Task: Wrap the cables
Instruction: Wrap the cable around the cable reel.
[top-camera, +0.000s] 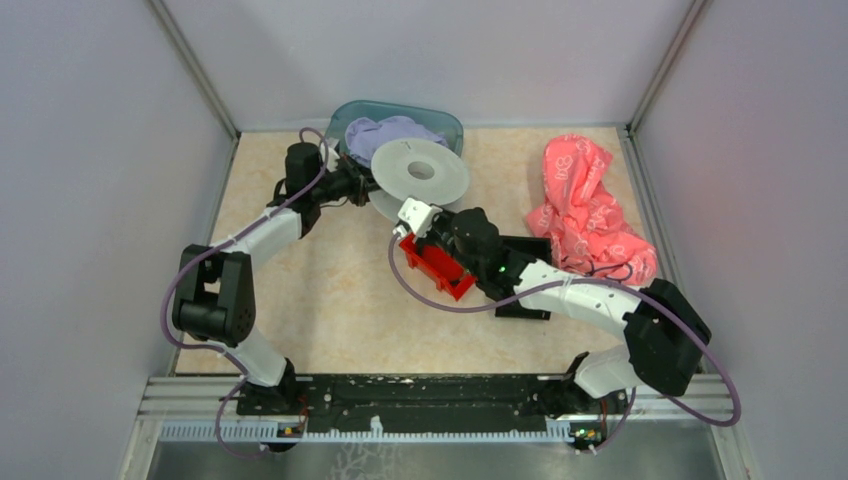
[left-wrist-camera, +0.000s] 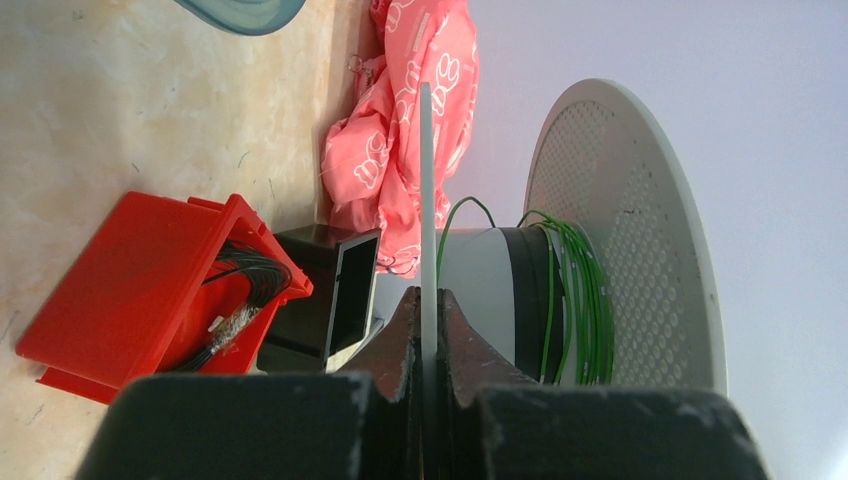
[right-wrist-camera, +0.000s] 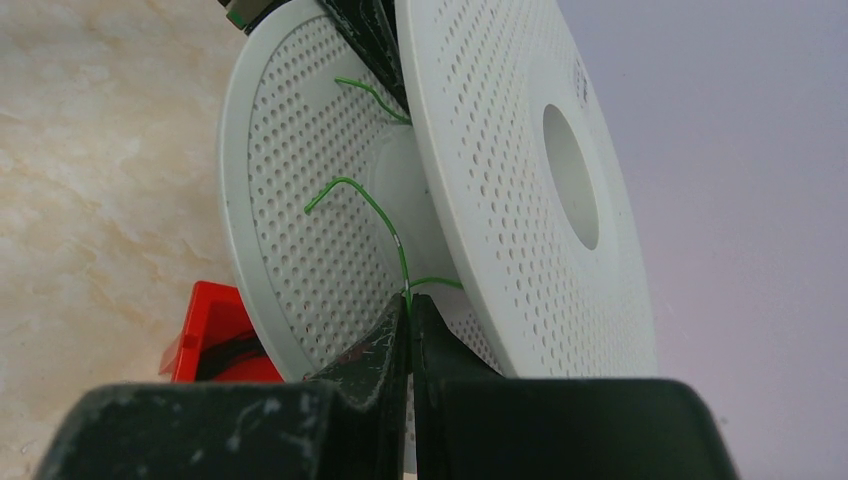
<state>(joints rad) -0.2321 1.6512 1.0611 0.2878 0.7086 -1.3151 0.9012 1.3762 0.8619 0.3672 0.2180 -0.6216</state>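
White perforated plastic spool (top-camera: 440, 175) is showing tilted in the overhead view, the left claw (top-camera: 360, 185) meeting its rim and the right claw (top-camera: 402, 215) reaching in just below it. At the left wrist, the left claw is clenching the spool's thin flange edge, and thin green wire (left-wrist-camera: 578, 300) is coiling round the hub just right of it. At the right wrist, the right claw is pinching the thin green wire, which is rising ahead of its tips between the flanges.

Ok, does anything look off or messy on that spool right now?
Yes: the green wire isn't lying flat on the white spool. Kinked loose ends stick out between its flanges, above the right gripper pinching it.
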